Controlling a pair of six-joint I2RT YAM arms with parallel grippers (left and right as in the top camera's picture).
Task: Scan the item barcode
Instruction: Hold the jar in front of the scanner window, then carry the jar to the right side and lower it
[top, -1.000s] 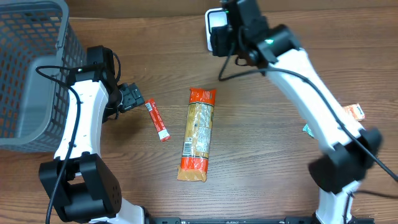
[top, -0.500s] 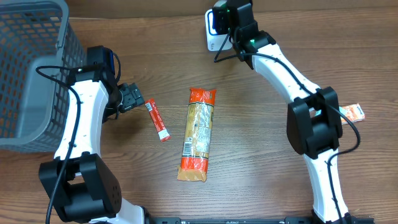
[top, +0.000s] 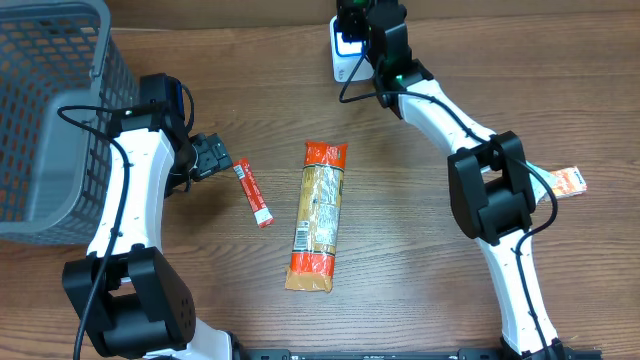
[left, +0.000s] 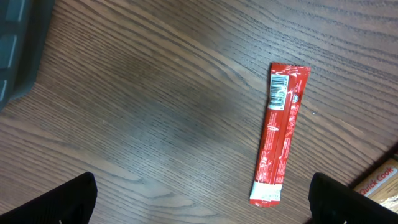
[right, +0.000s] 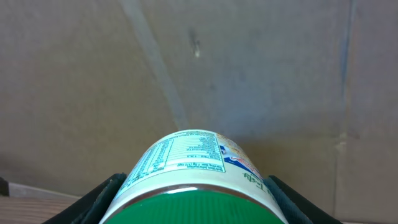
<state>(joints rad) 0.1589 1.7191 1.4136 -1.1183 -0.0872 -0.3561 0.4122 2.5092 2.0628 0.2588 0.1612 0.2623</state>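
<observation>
My right gripper (right: 196, 200) is shut on a cream can (right: 193, 158) with a green lid and printed label, a finger pressed on each side. Behind the can is a plain brown wall. In the overhead view the right gripper (top: 362, 20) is at the table's far edge, right over a white scanner (top: 343, 52) with a blue light. The arm hides the can there. My left gripper (top: 213, 155) hangs open over the wood, its dark fingertips (left: 74, 199) far apart, with a red sachet (left: 280, 130) lying between them, barcode up.
A long orange snack packet (top: 320, 215) lies mid-table, right of the red sachet (top: 253, 192). A grey mesh basket (top: 50, 110) fills the far left. Small packets (top: 570, 180) lie at the right edge behind the right arm.
The right arm has folded in, its elbow swinging from the right edge toward the middle, and the gripper has shifted toward the table's far edge, over the scanner. The left arm has not moved.
</observation>
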